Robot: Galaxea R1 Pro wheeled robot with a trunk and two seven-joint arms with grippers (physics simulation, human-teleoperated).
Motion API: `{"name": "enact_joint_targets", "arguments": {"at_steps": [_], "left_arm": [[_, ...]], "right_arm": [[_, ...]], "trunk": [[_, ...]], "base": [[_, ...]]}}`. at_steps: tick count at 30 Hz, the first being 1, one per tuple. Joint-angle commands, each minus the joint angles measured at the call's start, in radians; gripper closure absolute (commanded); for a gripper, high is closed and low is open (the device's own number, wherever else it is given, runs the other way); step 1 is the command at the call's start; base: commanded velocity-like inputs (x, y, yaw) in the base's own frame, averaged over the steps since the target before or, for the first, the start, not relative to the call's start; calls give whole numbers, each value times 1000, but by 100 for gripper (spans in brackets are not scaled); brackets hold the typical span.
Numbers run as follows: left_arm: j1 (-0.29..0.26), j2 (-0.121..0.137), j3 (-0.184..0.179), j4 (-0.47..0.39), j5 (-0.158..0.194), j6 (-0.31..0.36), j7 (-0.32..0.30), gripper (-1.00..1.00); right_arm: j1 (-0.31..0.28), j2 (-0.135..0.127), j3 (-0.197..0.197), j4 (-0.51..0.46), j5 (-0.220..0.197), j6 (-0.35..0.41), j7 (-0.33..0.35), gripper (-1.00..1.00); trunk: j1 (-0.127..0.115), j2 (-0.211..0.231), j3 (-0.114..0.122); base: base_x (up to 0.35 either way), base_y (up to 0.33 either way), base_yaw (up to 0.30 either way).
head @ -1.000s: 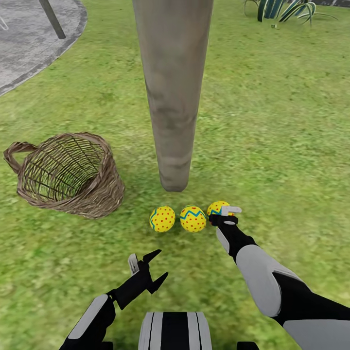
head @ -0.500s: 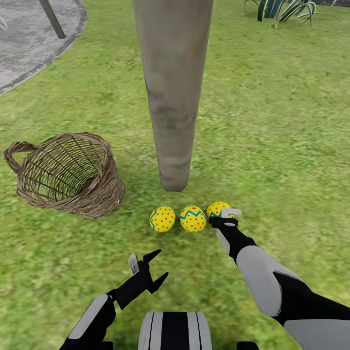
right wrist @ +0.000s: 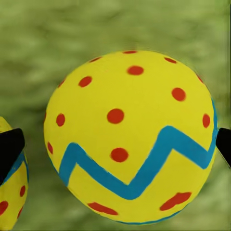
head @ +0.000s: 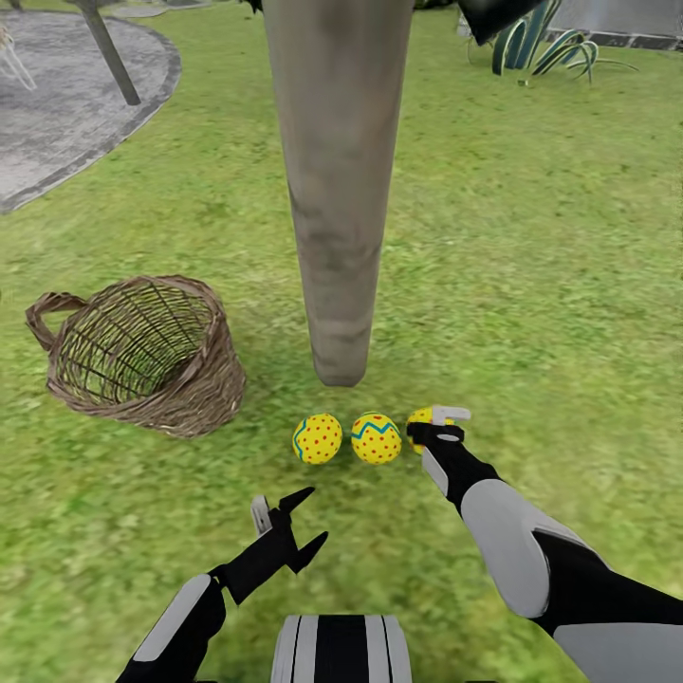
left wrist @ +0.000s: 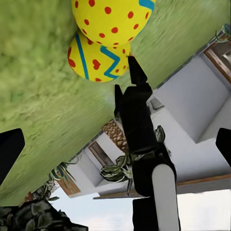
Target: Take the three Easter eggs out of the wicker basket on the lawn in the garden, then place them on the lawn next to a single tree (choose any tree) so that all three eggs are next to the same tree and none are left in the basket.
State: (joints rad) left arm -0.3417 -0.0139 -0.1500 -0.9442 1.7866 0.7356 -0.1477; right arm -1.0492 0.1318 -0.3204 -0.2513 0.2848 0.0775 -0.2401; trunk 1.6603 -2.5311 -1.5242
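Three yellow Easter eggs with red dots lie in a row on the lawn [head: 531, 247], just in front of the base of the pale tree [head: 334, 209] trunk. The left egg [head: 317, 438] and the middle egg [head: 376, 437] lie free. Around the right egg [head: 418, 416] my right gripper [head: 438, 423] stands open; in the right wrist view that egg [right wrist: 129, 137] sits on the grass between the fingertips [right wrist: 9, 149]. Left of the tree, the wicker basket [head: 142, 356] leans on the grass with no egg showing inside. My left gripper [head: 311, 517] hangs open and holds nothing, nearer to me.
A grey paved patio [head: 66, 114] with a dark post curves at the far left. A spiky plant [head: 545, 43] grows at the far right by a stone edge. The left wrist view shows two eggs [left wrist: 103, 43] and my right forearm [left wrist: 144, 144] before a white house.
The garden in the head view has shifted a little, so the camera moved. The eggs and the basket sit a little lower in the view, while both grippers keep their places in it.
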Motion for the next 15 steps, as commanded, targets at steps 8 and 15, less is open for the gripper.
{"name": "enact_joint_targets", "arguments": {"at_steps": [8, 15], "left_arm": [[-6, 11, 2, -1, -1, -33, -1, -100], [-6, 15, 4, -2, -1, -33, -1, -100]], "right_arm": [[0, -3, -5, -20, 10, 6, 2, -100], [0, -3, -5, -21, 10, 6, 4, -100]], "trunk": [[-4, 2, 31], [-7, 3, 58]], "base": [[0, 0, 0], [-178, 74, 0]]}}
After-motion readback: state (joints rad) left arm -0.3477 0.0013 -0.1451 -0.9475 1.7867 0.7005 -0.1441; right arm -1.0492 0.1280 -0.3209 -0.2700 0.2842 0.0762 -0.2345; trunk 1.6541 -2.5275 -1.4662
